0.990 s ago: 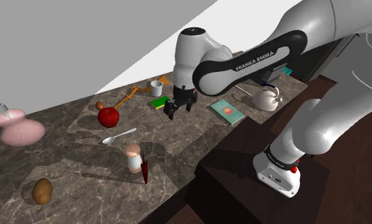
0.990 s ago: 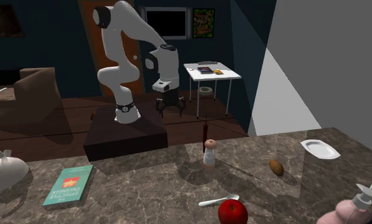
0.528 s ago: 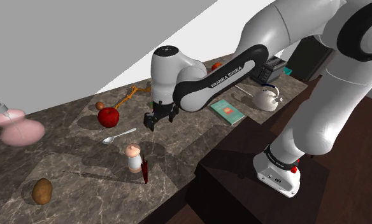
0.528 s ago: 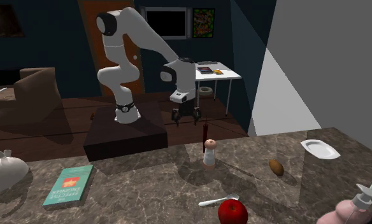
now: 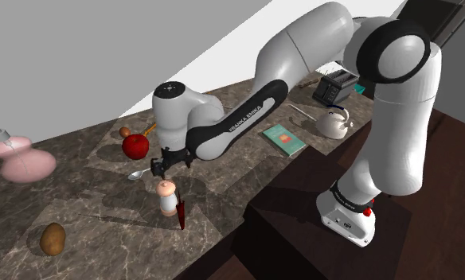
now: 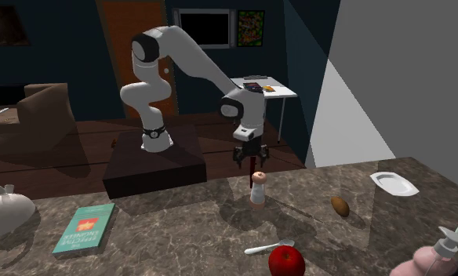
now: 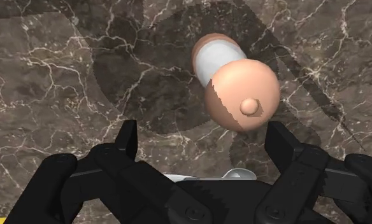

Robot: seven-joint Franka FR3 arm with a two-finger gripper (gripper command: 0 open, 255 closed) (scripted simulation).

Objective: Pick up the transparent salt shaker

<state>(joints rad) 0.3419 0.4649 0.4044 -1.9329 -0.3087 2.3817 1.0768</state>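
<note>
The salt shaker (image 5: 168,197) stands upright on the dark marble counter (image 5: 103,203), near its front edge. It has a pale clear body and a peach-coloured rounded cap with a small knob. My gripper (image 5: 161,167) hangs open just above it, and nothing is between the fingers. From the second exterior view the gripper (image 6: 251,162) is right over the shaker (image 6: 257,188). In the wrist view the shaker's cap (image 7: 242,95) lies just ahead of the open gripper (image 7: 202,130), closer to one fingertip than the other.
A thin red upright stick (image 5: 181,215) stands right beside the shaker. A spoon (image 5: 147,170) and a red apple (image 5: 135,146) lie just behind the gripper. A potato (image 5: 53,238), a pink soap dispenser, a teal book (image 5: 284,139) and a white kettle (image 5: 333,123) sit further off.
The arm has swung toward the shoulder view's left and lowered, carrying the open gripper from the far side of the counter to just above the shaker.
</note>
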